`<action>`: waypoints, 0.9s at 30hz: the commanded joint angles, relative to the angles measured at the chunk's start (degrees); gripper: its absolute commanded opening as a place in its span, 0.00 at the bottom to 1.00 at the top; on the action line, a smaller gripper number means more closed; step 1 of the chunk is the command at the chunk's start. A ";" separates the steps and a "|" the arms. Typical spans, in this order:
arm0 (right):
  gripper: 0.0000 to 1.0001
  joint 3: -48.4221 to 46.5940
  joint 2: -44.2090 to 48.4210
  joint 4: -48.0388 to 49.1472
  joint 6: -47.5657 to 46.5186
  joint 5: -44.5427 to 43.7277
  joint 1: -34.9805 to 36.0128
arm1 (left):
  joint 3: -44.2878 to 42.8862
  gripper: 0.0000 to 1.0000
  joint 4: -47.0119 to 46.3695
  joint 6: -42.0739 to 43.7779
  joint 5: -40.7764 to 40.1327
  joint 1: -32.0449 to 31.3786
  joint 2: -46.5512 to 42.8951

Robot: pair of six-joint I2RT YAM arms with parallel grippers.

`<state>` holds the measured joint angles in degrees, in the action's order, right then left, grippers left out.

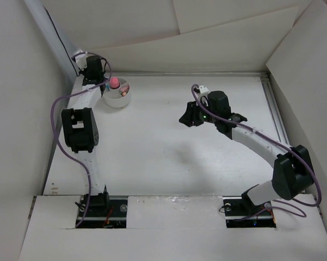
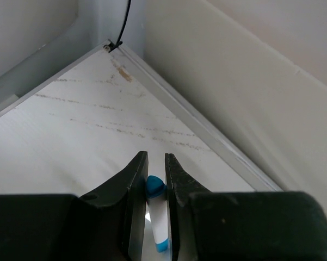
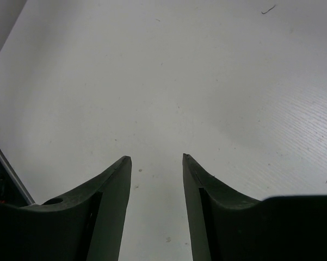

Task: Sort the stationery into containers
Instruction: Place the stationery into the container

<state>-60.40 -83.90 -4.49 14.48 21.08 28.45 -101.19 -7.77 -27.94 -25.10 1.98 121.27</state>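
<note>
White marker with a blue cap (image 2: pixel 156 217) is pinched in the left hand (image 2: pixel 155 157). The two fingers are nearly together, with just the marker's barrel filling the slot and the blue tip poking out toward the fingertips. From the left wrist view that hand is up over the worktop (image 1: pixel 163 157), looking at its far-left corner. The rest of the stationery I can make out is in the round white cup (image 1: pixel 118 101), sitting around 10 o'clock on the worktop in the top view, right next to the left arm. A tube with a round pink cap (image 1: pixel 114 82) stands up in it, and there's something small and pinkish beside it, too tiny to tell what. The right hand (image 3: pixel 156 159) is spread fairly wide with nothing in it, hanging over bare worktop a bit toward 1 o'clock from the middle.
</note>
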 commanded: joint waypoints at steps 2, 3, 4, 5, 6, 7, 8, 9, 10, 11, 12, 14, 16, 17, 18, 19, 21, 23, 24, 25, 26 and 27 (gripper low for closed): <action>0.46 0.64 3.39 5.11 0.99 -1.22 -1.63 | 2.05 0.12 -3.47 0.79 -1.09 0.04 -2.01; 0.43 0.64 4.00 5.11 0.99 -1.22 -1.64 | 2.83 0.17 -3.48 0.79 -1.09 0.04 -2.53; 0.42 1.25 4.01 5.11 1.51 -1.22 -2.25 | 3.36 0.19 -3.48 0.79 -1.09 0.04 -2.53; 0.40 1.25 4.61 5.11 1.52 -1.83 -2.26 | 3.36 0.21 -3.48 0.79 -1.09 0.04 -3.32; 0.39 1.25 4.62 5.11 1.52 -1.83 -2.86 | 4.67 0.24 -3.48 0.79 -0.39 0.04 -3.85; 0.37 1.86 5.14 5.11 1.52 -2.79 -2.87 | 5.20 0.26 -4.18 0.26 -0.39 0.04 -4.37; 0.34 1.87 5.67 5.11 2.12 -3.58 -2.87 | 5.73 0.30 -4.18 0.26 0.48 0.04 -5.68; 0.31 1.87 5.68 5.11 2.13 -4.90 -3.39 | 6.35 0.33 -4.97 0.26 1.02 0.04 -6.48; 0.21 2.39 5.68 5.11 2.13 -4.91 -3.40 | 7.66 0.35 -5.58 0.26 1.80 0.04 -7.36; 0.17 2.39 5.68 5.11 2.65 -4.91 -4.01 | 7.67 0.36 -6.11 0.26 1.81 0.04 -8.24; 0.13 2.39 5.68 5.11 2.66 -4.91 -4.01 | 8.28 0.36 -6.12 -0.61 1.81 0.04 -9.99; 0.03 2.39 6.20 5.11 3.88 -6.05 -5.33 | 8.81 0.36 -6.12 -1.32 2.51 0.04 -11.93; 0.00 3.01 6.20 5.11 4.50 -8.93 -5.94 | 9.34 0.29 -6.12 -3.42 5.40 0.04 -15.44; 0.00 3.53 6.72 5.11 4.50 -10.17 -6.82 | 10.39 0.29 -6.99 -4.22 6.72 0.04 -16.76; 0.00 4.23 6.73 5.11 5.20 -11.57 -7.35 | 11.09 0.27 -7.60 -5.09 7.86 0.04 -18.16; 0.00 5.02 7.34 5.11 5.99 -13.85 -8.75 | 12.58 0.24 -8.92 -6.84 10.05 -0.57 -21.05; 0.00 5.99 7.35 5.11 7.57 -16.85 -10.16 | 14.69 0.24 -10.58 -8.17 10.86 -1.53 -24.05; 0.00 6.87 7.35 4.49 8.20 -22.62 -12.35 | 17.15 0.24 -12.43 -9.23 12.18 -3.98 -28.61; 0.00 7.57 6.13 3.53 8.20 -24.14 -13.15 | 20.38 0.23 -14.62 -10.19 12.70 -4.96 -30.20; 0.00 7.58 5.42 2.22 8.72 -25.11 -14.11 | 22.42 0.21 -15.77 -10.90 12.71 -6.10 -31.78; 0.00 7.58 4.54 1.16 9.51 -26.52 -14.99 | 24.61 0.21 -17.44 -11.60 14.36 -7.33 -35.02; 0.00 7.58 3.75 0.19 9.51 -26.53 -16.74 | 30.29 0.21 -19.19 -12.39 15.34 -10.30 -36.53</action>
<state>-53.21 -78.81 -3.18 21.96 0.99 14.37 -78.59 -20.75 -36.82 -14.24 -3.57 89.43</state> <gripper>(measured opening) 0.010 0.217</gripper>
